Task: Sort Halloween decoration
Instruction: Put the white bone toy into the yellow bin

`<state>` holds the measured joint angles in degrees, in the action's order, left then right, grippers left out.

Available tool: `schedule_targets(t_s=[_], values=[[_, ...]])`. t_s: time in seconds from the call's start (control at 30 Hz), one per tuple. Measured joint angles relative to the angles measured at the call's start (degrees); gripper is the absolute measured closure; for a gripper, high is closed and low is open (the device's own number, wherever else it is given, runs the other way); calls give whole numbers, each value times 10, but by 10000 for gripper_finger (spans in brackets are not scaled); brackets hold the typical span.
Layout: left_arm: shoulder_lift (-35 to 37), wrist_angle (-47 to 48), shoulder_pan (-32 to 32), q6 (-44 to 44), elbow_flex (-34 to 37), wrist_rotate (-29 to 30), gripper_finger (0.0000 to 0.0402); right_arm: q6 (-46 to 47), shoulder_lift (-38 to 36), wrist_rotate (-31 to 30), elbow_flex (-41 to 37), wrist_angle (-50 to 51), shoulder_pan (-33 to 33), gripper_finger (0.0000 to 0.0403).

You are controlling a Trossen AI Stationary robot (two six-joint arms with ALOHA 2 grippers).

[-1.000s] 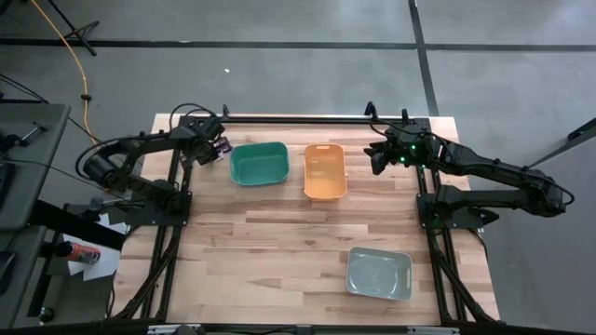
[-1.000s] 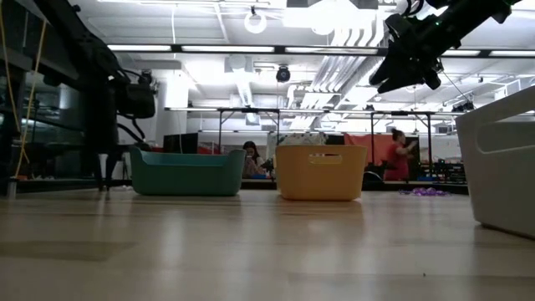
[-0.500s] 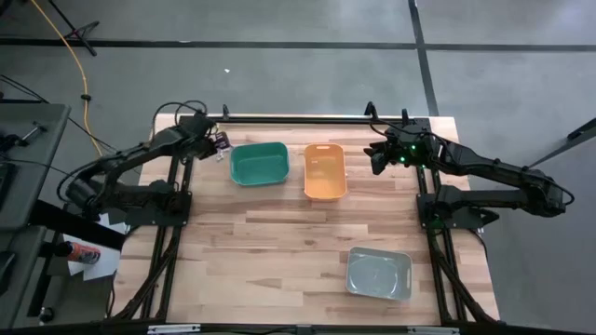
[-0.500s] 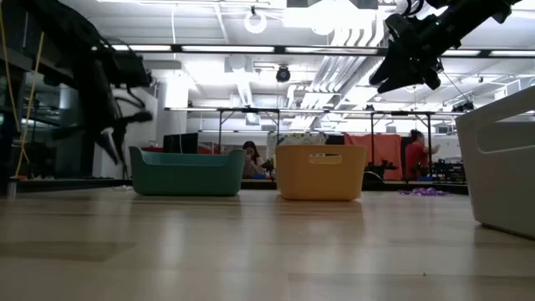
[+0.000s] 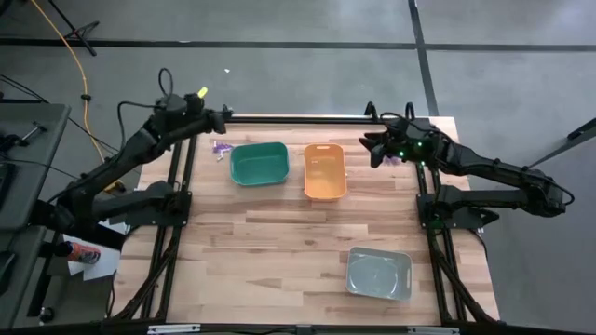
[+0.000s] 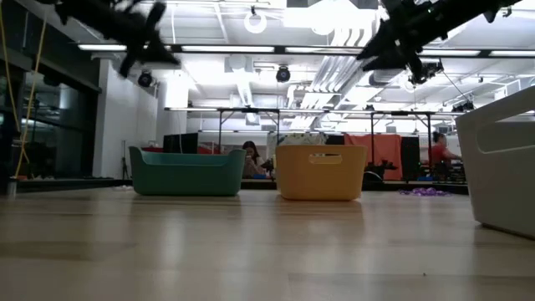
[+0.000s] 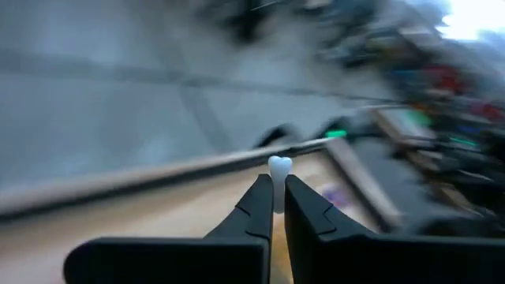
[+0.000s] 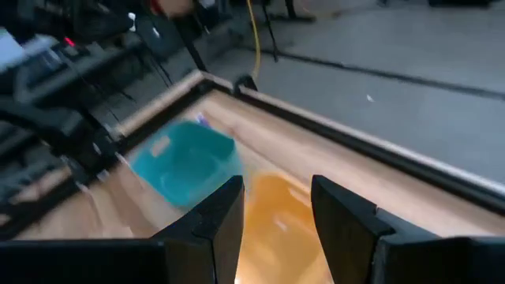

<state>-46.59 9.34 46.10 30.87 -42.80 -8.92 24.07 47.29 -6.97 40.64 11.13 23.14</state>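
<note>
The left arm reaches toward the far left corner of the table, its left gripper (image 5: 226, 115) held high above the far edge, just beyond the green bin (image 5: 259, 163). In the left wrist view its two dark fingers (image 7: 256, 207) are pressed nearly together on a small whitish trinket (image 7: 279, 170) with a rounded, lobed top, which sticks up between the tips. A small cluster of purple trinkets (image 5: 221, 147) lies on the wood just left of the green bin, below the raised gripper. The right arm stretches in from the table's right side, elbow out past the edge, with the right gripper (image 5: 374, 149) raised in the air near the far right corner, well right of the orange bin (image 5: 325, 171). Its fingers (image 8: 218, 215) stand apart with a clear gap and nothing between them, pointing down across the table toward the orange and green bins. More purple trinkets (image 6: 425, 191) lie on the table near the far right, seen low across the wood to the right of the orange bin. The grey bin (image 5: 379, 274) sits alone toward the near right of the table, well apart from both grippers.
</note>
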Motion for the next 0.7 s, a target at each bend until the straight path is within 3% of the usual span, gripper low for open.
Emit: schedule_targets(t_s=[0.3, 0.5, 0.7], values=[[-27, -263, -150, -116, 0, -132, 400, -1, 0, 145, 0, -178, 0, 259], [-64, -341, -262, -167, 0, -124, 400, -1, 0, 269, 0, -262, -1, 259], [-85, -340, -309, -210, 0, -66, 400, -1, 0, 278, 0, -266, -1, 259]])
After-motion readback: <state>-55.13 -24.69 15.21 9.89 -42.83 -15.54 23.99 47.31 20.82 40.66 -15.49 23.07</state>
